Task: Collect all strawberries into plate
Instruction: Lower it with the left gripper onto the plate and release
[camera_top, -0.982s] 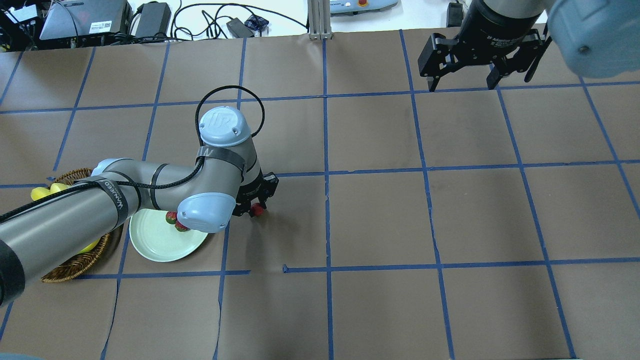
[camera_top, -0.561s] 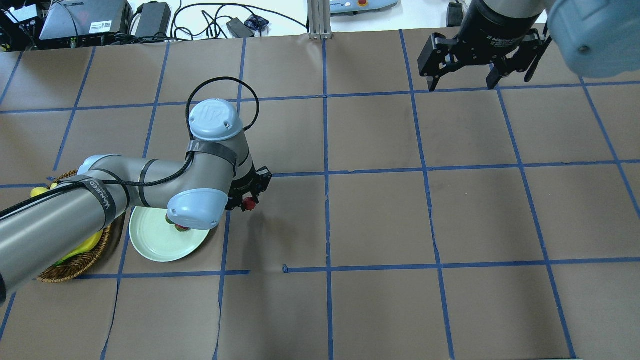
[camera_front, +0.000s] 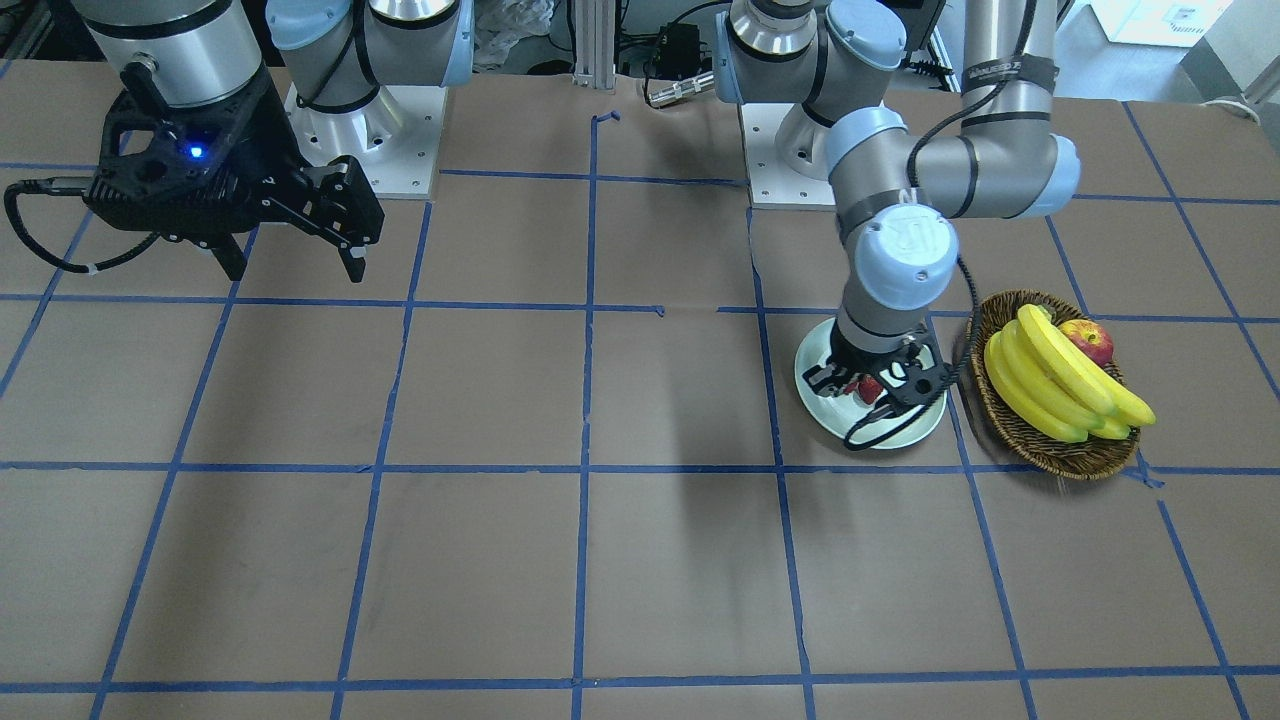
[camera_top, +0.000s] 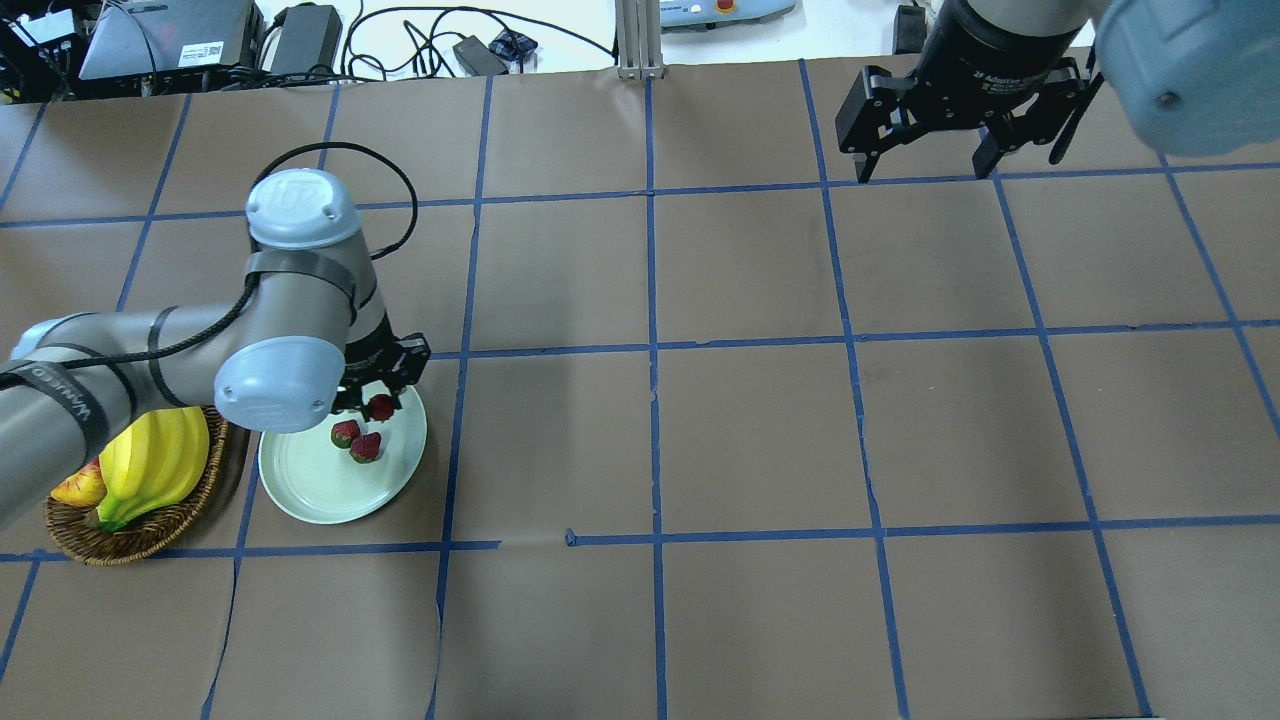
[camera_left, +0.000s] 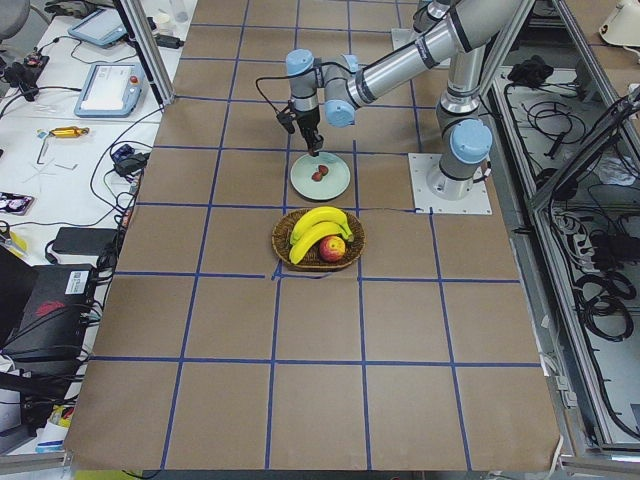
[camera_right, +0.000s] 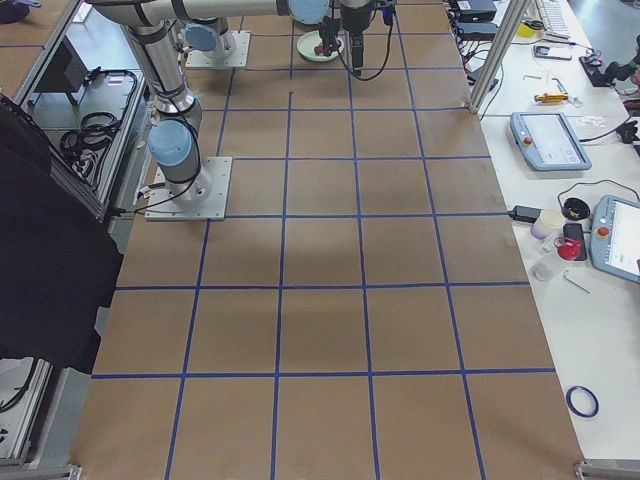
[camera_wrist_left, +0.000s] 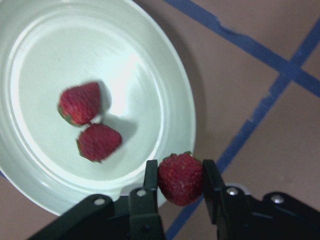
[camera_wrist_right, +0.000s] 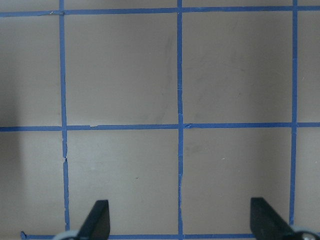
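The left gripper is clamped on a strawberry, one finger on each flank, with the leafy cap just showing at the berry's upper edge. The berry hangs over the edge of the plate, where rim meets table. Deeper in the plate lie two other strawberries, touching each other.

Such a berry is likely light, soft and easily bruised, and round enough to roll. A mild squeeze across the widest part suits it, as here, and a low release should stop it rolling over the shallow rim.

The wrist camera alone shows the pinch and how near the rim the berry sits. In the overhead view the wrist covers most of the fingers. That view adds the basket just beside the plate, with bananas and an apple in it. Far across the table the right gripper hangs spread open and holds nothing, and its own camera shows only taped table between its fingers
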